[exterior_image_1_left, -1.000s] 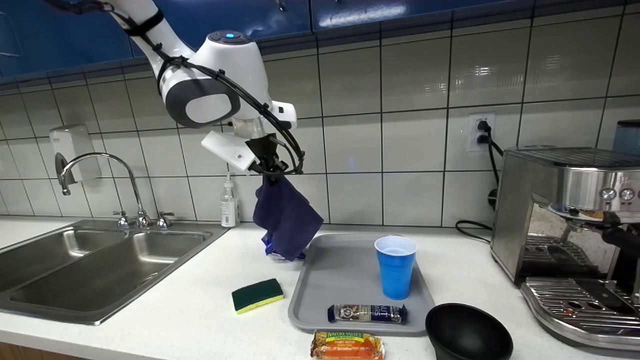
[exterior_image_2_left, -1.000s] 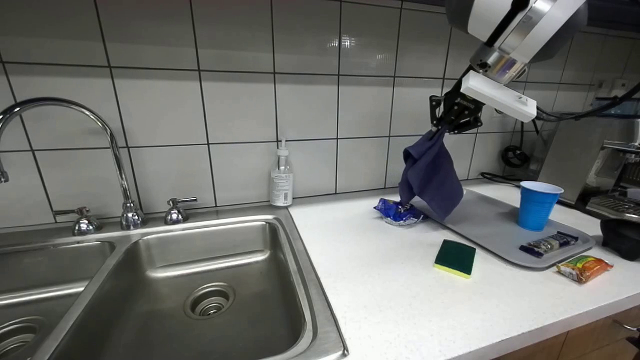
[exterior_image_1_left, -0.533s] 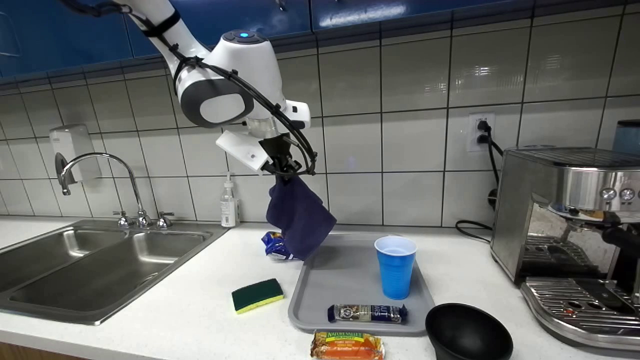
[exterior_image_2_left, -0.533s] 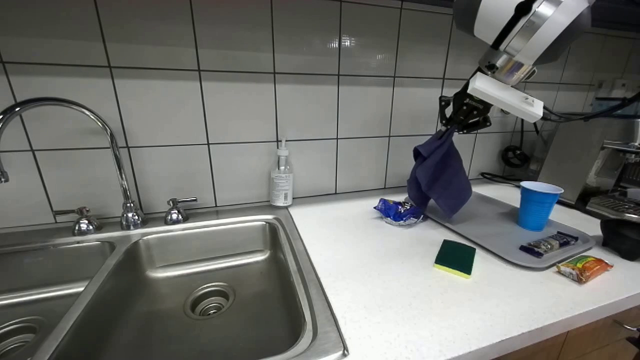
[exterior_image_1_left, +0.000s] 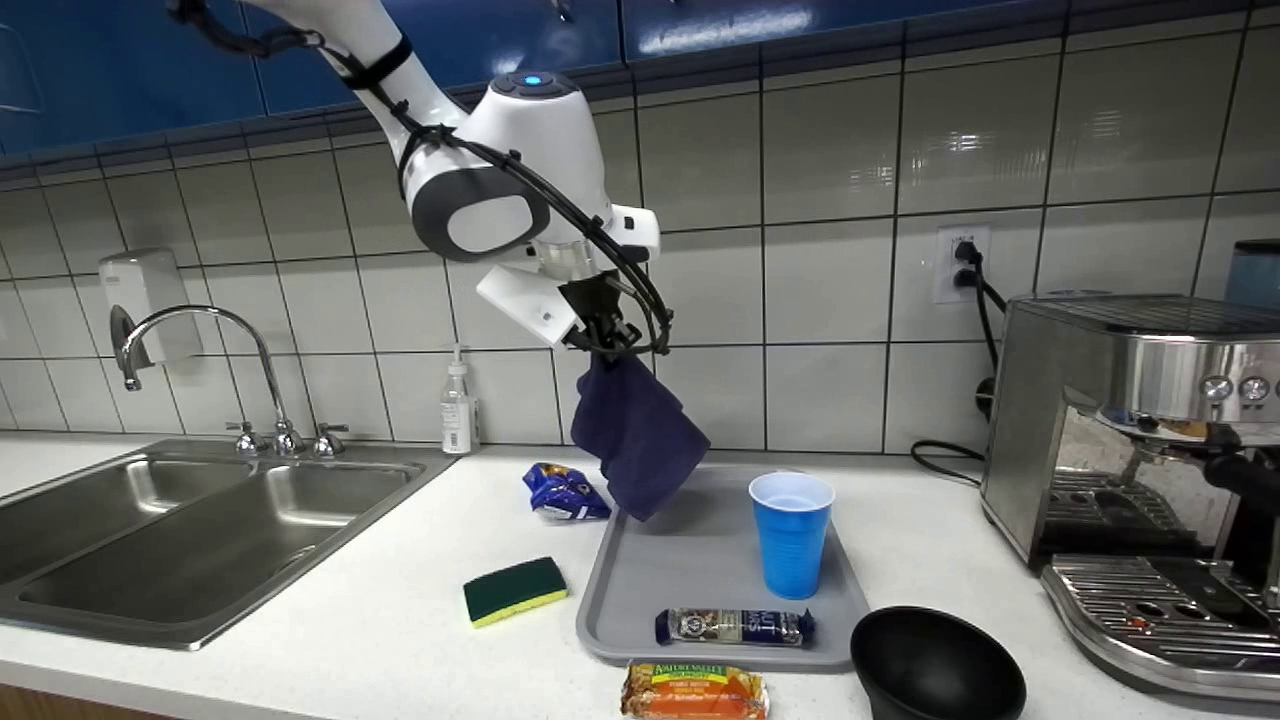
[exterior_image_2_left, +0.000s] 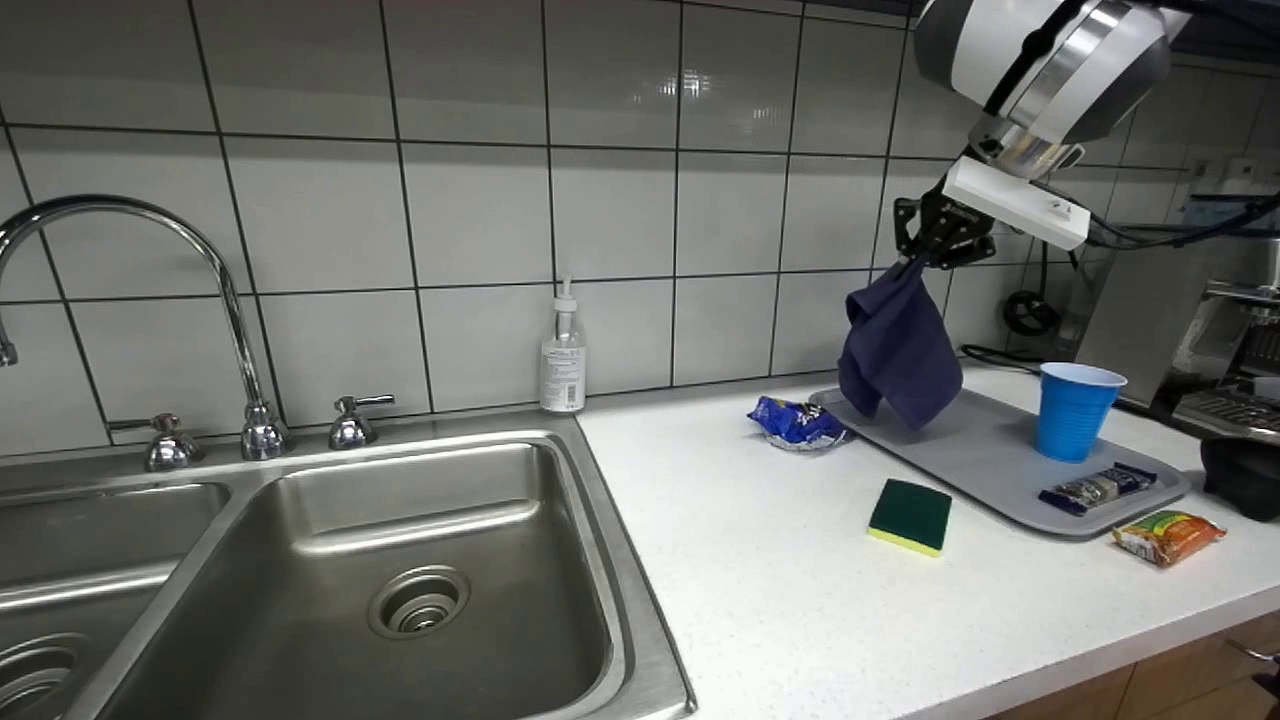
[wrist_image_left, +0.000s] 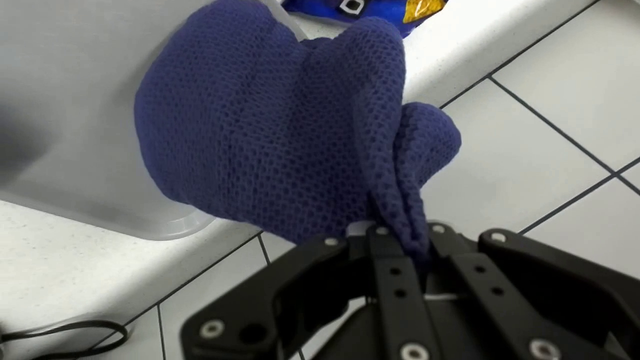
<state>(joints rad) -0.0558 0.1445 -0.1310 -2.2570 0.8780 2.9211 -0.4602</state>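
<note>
My gripper (wrist_image_left: 410, 234) is shut on a folded edge of a dark blue-purple cloth (wrist_image_left: 270, 130). In both exterior views the gripper (exterior_image_1_left: 610, 350) (exterior_image_2_left: 910, 258) is up in front of the tiled wall. The cloth (exterior_image_1_left: 640, 430) (exterior_image_2_left: 900, 345) hangs down from it over the back left part of the grey tray (exterior_image_1_left: 690, 560). Whether its lowest corner touches the tray I cannot tell. A blue crinkled packet (exterior_image_1_left: 562, 492) (exterior_image_2_left: 798, 422) lies on the counter left of the tray. A blue cup (exterior_image_1_left: 791, 540) stands upright on the tray, with a dark-wrapped bar (exterior_image_1_left: 735, 627) in front of it.
A green and yellow sponge (exterior_image_1_left: 515, 590) lies left of the tray. An orange-wrapped bar (exterior_image_1_left: 694, 692) and a black bowl (exterior_image_1_left: 938, 665) are at the front. A coffee machine (exterior_image_1_left: 1150, 420) stands right. A sink (exterior_image_2_left: 600, 600), faucet (exterior_image_2_left: 240, 330) and pump bottle (exterior_image_2_left: 563, 360) are left.
My gripper has moved right in both exterior views, carrying the hanging cloth from over the blue packet to over the tray. The blue packet now shows uncovered. The other things have not moved.
</note>
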